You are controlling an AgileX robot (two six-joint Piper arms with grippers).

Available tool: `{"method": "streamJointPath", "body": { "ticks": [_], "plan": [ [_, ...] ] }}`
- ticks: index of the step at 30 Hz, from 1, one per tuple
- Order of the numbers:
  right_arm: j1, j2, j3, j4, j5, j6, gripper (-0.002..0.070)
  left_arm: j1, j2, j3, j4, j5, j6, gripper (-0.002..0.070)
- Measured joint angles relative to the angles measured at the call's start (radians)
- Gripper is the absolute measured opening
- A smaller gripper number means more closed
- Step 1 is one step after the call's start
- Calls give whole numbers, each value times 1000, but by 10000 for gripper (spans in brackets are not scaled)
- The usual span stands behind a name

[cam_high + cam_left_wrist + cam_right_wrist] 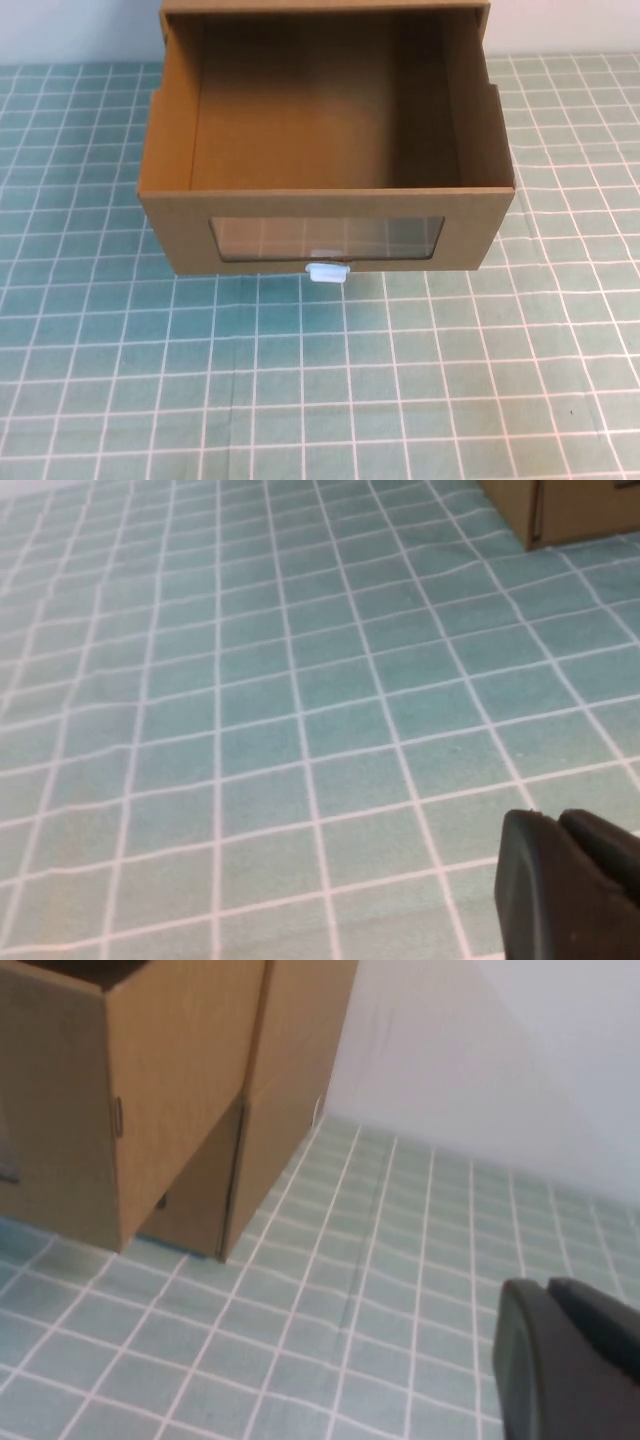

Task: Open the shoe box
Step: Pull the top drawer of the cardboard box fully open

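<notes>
Shoe box [180, 235] sits at 12 o'clock on the green grid mat [320, 400]. It is a drawer-type cardboard box. The inner tray [476, 120] is slid well out of the outer sleeve [470, 8] toward 6 o'clock, with the top exposed and the interior bare, nothing inside. The tray's front panel has a clear window [328, 238], and a white pull tab [328, 270] sits at its 6 o'clock edge. The tab is free, nothing touching it. No arm shows in the high view. Left gripper [560, 830] is low over bare mat, fingers together, holding nothing, and the box corner [560, 510] is well apart from it. Right gripper [550, 1300] is over mat off the box's right side, jaws closed on nothing. It is clear of the sleeve wall [290, 1060] and the tray side [180, 1090]. Judgement: opening looks done, since the tray is out far enough to reach in. Both arms look parked away from the box, so little or nothing is left, perhaps just holding the rest pose.
</notes>
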Motion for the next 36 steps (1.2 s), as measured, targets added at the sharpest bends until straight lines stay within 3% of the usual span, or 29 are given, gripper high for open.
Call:
{"method": "streamJointPath", "body": {
  "ticks": [10,26,31,36],
  "plan": [
    [0,-353,142,0,27,-2,-13,0,0,0,91,-8,0,-5],
    [0,-386,223,0,66,-2,-13,0,0,0,99,-10,0,-5],
    [0,-386,223,197,72,-6,-13,0,0,0,99,-10,0,-5],
    [0,-386,227,311,121,-126,-13,0,0,0,99,-10,0,-5]
  ]
}}
